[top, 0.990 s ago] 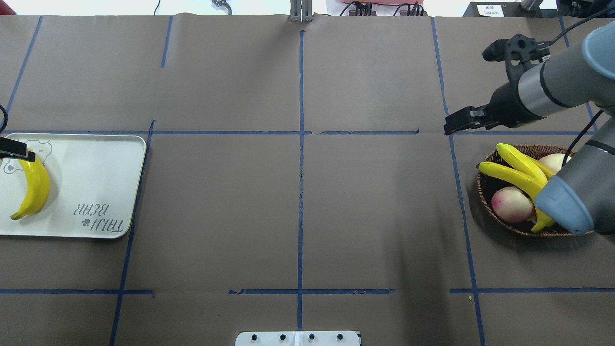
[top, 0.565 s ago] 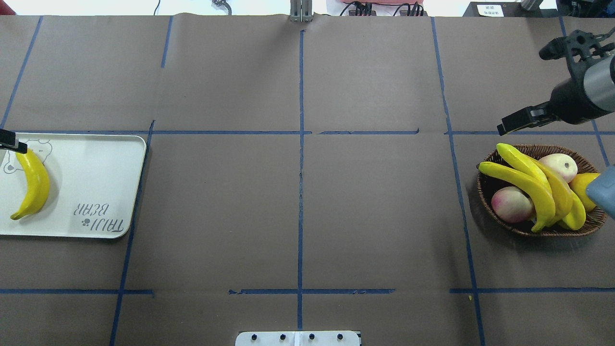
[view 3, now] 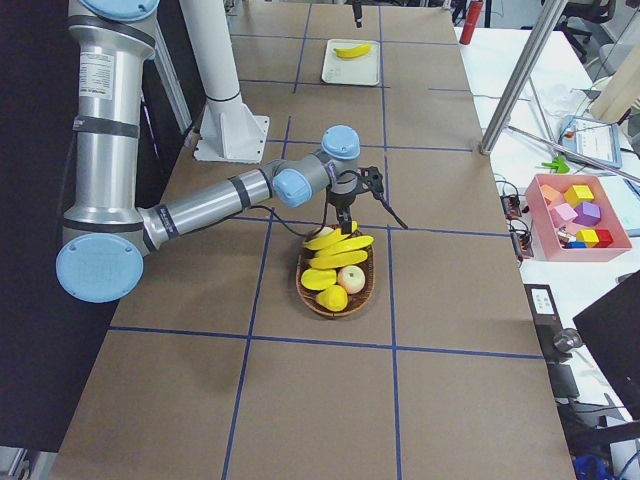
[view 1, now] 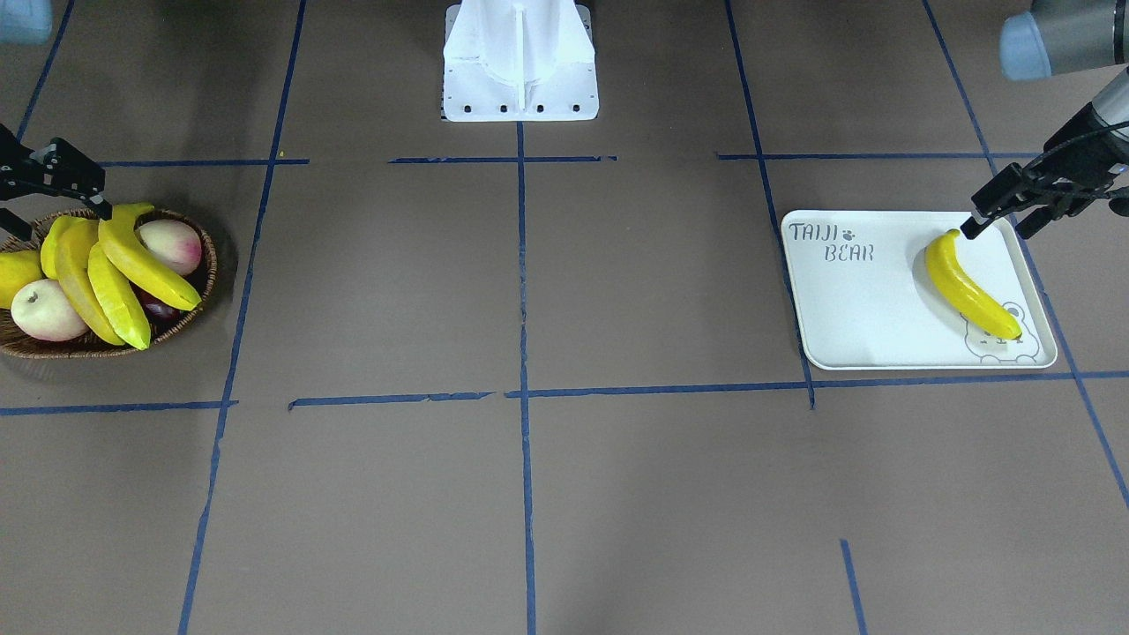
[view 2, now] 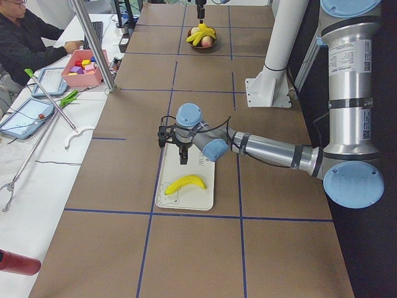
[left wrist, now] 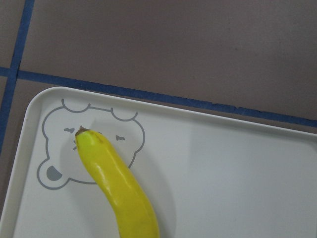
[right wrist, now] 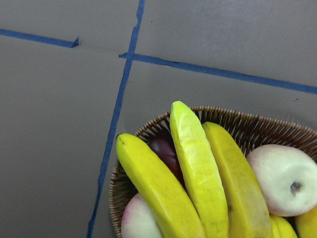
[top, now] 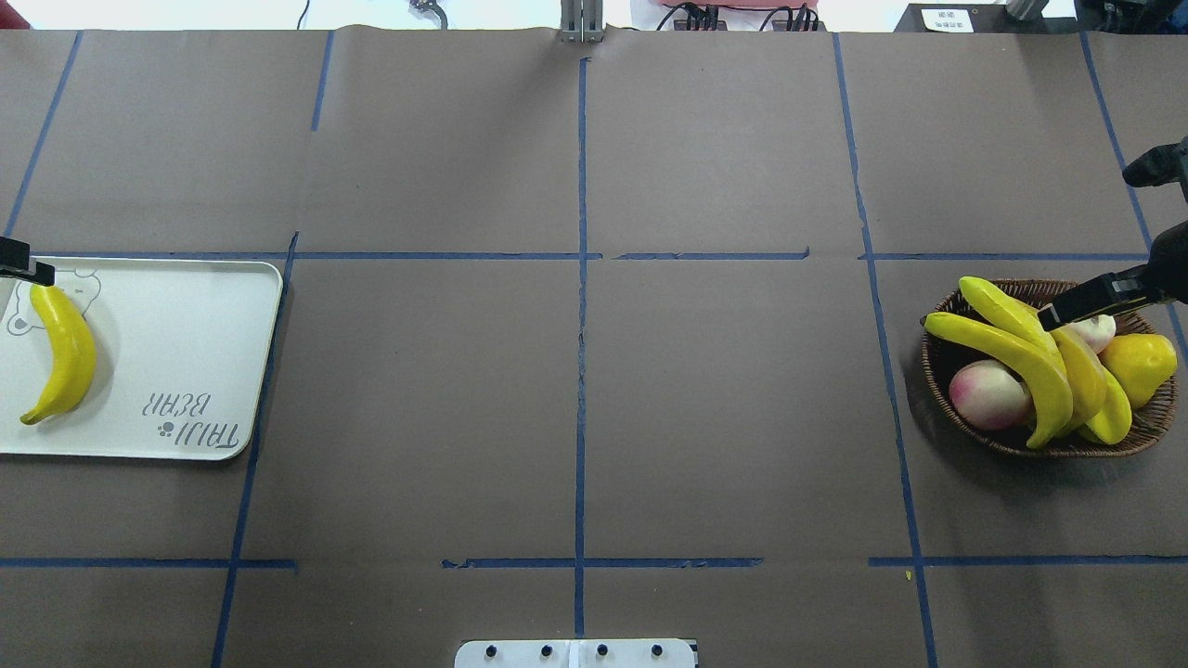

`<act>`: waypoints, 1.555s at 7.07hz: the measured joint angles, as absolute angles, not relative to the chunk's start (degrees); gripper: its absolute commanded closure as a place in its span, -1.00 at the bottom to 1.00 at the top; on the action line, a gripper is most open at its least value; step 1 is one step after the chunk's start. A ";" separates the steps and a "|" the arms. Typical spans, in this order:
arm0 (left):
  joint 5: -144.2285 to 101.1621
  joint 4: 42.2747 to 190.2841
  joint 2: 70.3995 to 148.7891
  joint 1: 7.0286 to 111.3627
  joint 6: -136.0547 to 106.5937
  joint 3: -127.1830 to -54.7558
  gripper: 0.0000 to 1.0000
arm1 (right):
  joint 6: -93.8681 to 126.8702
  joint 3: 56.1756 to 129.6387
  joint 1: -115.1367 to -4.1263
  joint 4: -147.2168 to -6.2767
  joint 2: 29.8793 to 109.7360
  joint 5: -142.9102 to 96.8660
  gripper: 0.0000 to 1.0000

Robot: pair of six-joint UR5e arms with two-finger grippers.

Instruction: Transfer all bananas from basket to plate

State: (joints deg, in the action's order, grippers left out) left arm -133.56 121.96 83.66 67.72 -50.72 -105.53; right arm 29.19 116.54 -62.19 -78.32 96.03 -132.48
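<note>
A brown wicker basket [top: 937, 371] held four yellow bananas [top: 1007, 348], fanned side by side on top. Crowded beside and under them in the basket were two pale, pink-blushed round fruits [top: 988, 394], one stubby yellow fruit [top: 1143, 362] and one dark purple fruit [right wrist: 166, 151]. The right gripper [view 1: 66, 224] hung empty over the basket; its fingers seemed apart, though the frame edge cut one off. Well apart from the basket lay a white plate [top: 186, 325] lettered "TAIJI BEAR" [top: 190, 422]. It carried one banana [top: 67, 357], tip on a bear-face drawing [left wrist: 54, 148]. Over the plate's side farthest from the basket hovered the left gripper [view 1: 995, 232], fingers apart, empty.
</note>
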 measured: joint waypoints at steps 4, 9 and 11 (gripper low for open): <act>-133.40 119.98 84.06 67.60 -50.79 -105.94 -0.99 | 29.04 115.47 -61.77 -78.35 96.85 -136.30 -1.00; -133.25 119.83 83.95 67.59 -50.95 -105.91 -0.99 | 28.73 112.84 -57.91 -78.25 96.66 -136.17 -0.99; -133.24 119.87 84.01 67.64 -50.97 -105.96 -0.99 | 28.38 111.23 -56.93 -78.23 96.34 -135.80 -0.99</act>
State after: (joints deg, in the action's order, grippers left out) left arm -133.24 119.87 84.01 67.64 -50.97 -105.96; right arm 28.38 111.23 -56.93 -78.23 96.34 -135.80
